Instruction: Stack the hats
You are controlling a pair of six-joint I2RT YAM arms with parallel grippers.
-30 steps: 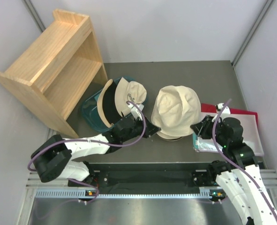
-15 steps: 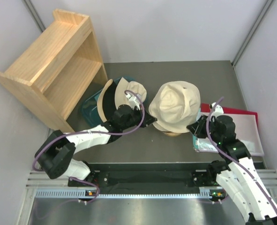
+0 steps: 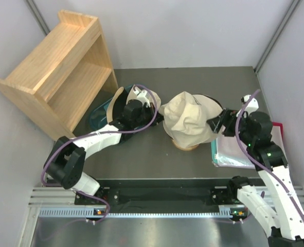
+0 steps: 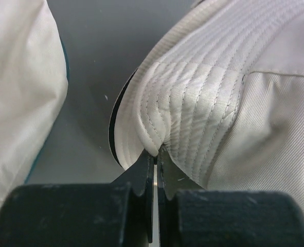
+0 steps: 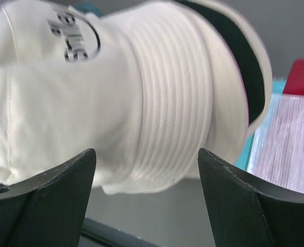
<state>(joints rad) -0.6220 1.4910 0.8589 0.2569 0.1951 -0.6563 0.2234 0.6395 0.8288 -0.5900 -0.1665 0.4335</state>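
Pinching the stitched brim of the cream hat (image 4: 208, 98), the left gripper (image 4: 155, 157) has its two fingers clenched on a small fold of the fabric. The hat's black lining shows as a thin dark edge just to the left of the fingertips. Further off to that side lies the pale cloth of other hats (image 3: 115, 103), which sit in the teal tub (image 3: 92, 121) behind the left wrist. The right gripper (image 5: 146, 154) has its fingers spread wide apart, with the same hat's ribbed brim and crown filling the space ahead of and between them. A printed logo sits up toward the left finger's side. Whether either pad touches the cloth cannot be told. Past the right finger lies a pale plastic tray (image 5: 288, 149) with a red edge above it. From above, the cream hat hangs crumpled over another hat, between the two grippers, and only parts of that hat's brim show beneath it.
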